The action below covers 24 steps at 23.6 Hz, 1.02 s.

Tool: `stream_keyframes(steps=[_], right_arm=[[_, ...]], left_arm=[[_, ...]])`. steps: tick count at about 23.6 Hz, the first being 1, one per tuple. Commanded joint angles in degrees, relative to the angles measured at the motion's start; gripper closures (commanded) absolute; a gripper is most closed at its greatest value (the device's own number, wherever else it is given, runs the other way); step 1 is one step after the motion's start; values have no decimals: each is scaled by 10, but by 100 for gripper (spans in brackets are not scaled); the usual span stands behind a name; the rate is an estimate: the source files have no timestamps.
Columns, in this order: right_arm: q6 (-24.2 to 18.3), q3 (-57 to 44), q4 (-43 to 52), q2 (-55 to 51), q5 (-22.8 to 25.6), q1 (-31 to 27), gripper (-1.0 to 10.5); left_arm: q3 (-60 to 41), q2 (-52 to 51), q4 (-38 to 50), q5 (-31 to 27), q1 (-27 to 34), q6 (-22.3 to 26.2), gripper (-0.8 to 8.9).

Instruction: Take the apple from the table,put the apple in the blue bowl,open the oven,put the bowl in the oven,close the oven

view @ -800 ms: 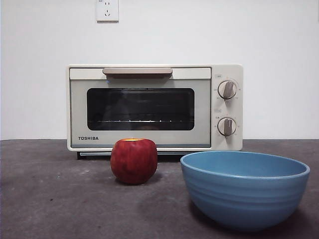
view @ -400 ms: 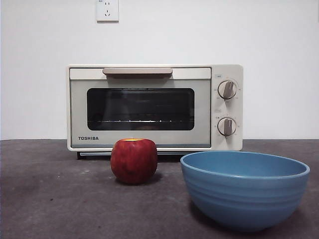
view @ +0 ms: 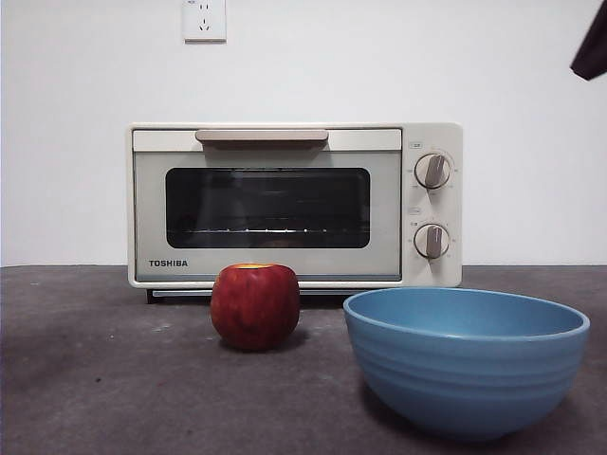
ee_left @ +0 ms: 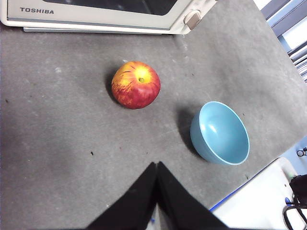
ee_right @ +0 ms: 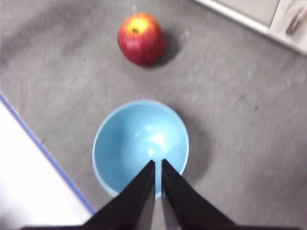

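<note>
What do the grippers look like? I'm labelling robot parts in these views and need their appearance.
Both look alike. The left gripper has two plain matte black jaws, wide at the base and tapering to narrow pointed tips. The right gripper shows the same black wedge-shaped pair. No markings or cables show on either. In the front view, only a black tip shows at a top corner.

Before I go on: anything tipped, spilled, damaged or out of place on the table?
Nothing stands out. The apple sits upright on the table, stem hollow up. The blue bowl stands level and empty beside it, apart. The oven door is shut.
</note>
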Motion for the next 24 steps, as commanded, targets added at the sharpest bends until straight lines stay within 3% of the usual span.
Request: stream_keyframes(steps=[1, 3, 7, 13, 17, 21, 24], right_arm=[[15, 10, 15, 3, 1, 3, 664], [70, 10, 14, 13, 0, 4, 450], [76, 10, 28, 56, 0, 15, 445], [131, 35, 161, 174, 3, 99, 445], [128, 125, 180, 304, 43, 152, 445], [123, 219, 181, 426, 49, 177, 445], [115, 272, 181, 503, 79, 193, 445]], left_arm=[[11, 3, 5, 1, -1, 10, 806], [11, 2, 5, 1, -1, 10, 806], [11, 2, 7, 1, -1, 11, 806], [11, 3, 8, 1, -1, 11, 806], [11, 3, 8, 1, -1, 11, 806], [11, 3, 8, 1, -1, 11, 806], [11, 3, 8, 1, -1, 11, 806]])
